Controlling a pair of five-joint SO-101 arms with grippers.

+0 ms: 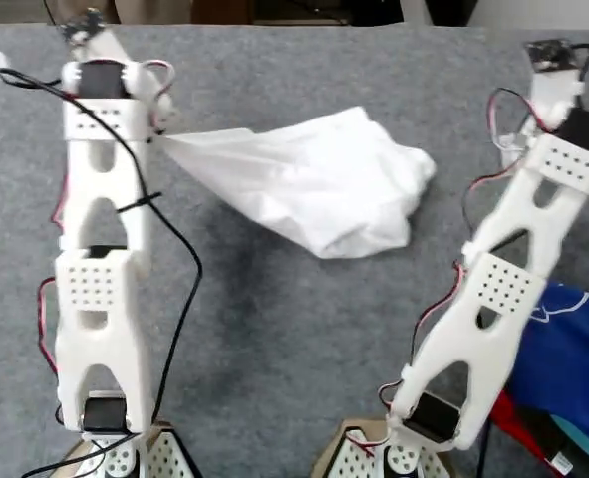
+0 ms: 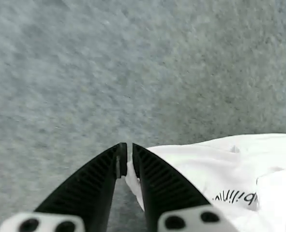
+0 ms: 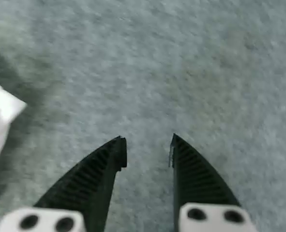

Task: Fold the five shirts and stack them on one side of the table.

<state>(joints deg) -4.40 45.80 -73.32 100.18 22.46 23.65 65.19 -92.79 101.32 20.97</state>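
Desk [image 1: 274, 349]: carries everything; both arm bases sit at its near edge.
Loose shirt [image 1: 314, 179]: lies on the desk, in the far half, between the two arms; one corner stretches out toward the left arm.
Left arm [image 1: 100, 279]: runs along the left side of the desk, from near edge to far edge.
Left end effector [image 2: 127, 147]: at the far left, just beside the loose shirt, fingers pinched together on its stretched corner.
Right end effector [image 3: 147, 142]: at the far right, over bare desk, fingers spread, apart from the loose shirt.
Shirt pile [image 1: 568, 358]: at the near right corner, partly beneath the right arm [image 1: 503, 289], well apart from the loose shirt.
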